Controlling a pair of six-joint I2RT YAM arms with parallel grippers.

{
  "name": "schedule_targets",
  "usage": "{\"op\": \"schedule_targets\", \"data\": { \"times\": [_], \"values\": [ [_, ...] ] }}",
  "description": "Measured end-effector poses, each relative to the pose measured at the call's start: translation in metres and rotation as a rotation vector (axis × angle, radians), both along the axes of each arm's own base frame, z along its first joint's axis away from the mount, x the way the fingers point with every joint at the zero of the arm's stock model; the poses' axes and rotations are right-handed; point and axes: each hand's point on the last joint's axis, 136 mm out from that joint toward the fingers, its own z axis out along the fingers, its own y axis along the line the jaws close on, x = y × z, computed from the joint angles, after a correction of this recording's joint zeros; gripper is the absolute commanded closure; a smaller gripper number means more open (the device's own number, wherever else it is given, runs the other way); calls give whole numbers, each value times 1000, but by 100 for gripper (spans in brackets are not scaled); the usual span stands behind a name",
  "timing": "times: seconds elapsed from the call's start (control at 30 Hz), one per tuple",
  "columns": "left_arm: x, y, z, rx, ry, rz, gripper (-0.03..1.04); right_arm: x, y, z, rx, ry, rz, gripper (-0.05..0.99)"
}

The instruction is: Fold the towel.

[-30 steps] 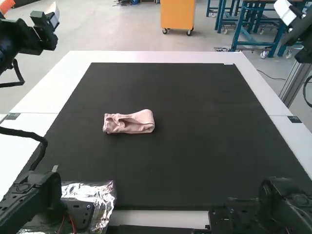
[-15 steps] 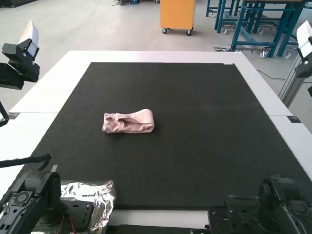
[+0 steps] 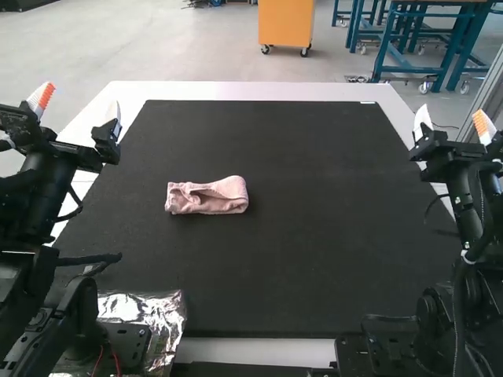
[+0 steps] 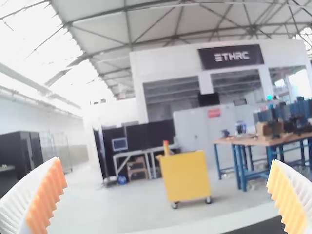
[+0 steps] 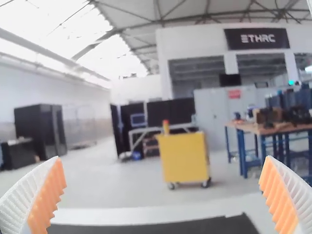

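Both moved inward: left end effector [image 3: 78,100], right end effector [image 3: 453,118]; towel [image 3: 208,203] unmoved

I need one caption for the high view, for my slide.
Folded pink towel on a black mat, left gripper and right gripper open to either side.

High view: from above, down over table [image 3: 251,90]. Wrist views: close behind fingers [image 4: 47,197], facing forward, sharing mat [image 5: 209,227] edge.
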Motion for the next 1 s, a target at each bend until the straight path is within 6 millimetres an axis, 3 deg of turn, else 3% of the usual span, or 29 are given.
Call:
{"op": "schedule_targets", "data": {
  "times": [0.1,0.23,0.33,0.4,0.5,0.7,0.83,1.0],
  "values": [
    [9,1,-21,0,9,11,4,6,-1,-15,26,44,6,2],
    [23,21,-55,-34,65,118,4,12,0,-32,27,66,14,2],
    [32,34,-79,-60,164,191,4,9,13,-30,-60,8,55,2],
    [37,39,-93,-72,225,216,4,10,23,-38,-123,13,89,2],
    [42,42,-116,-86,323,235,4,18,32,-63,-158,108,137,2],
    [46,45,-156,-138,482,235,4,20,36,-76,-187,153,157,2],
    [46,45,-159,-194,495,220,4,27,31,-105,-179,278,139,2],
    [46,45,-163,-263,506,206,4,34,2,-136,-138,419,-17,2]
  ]
}}
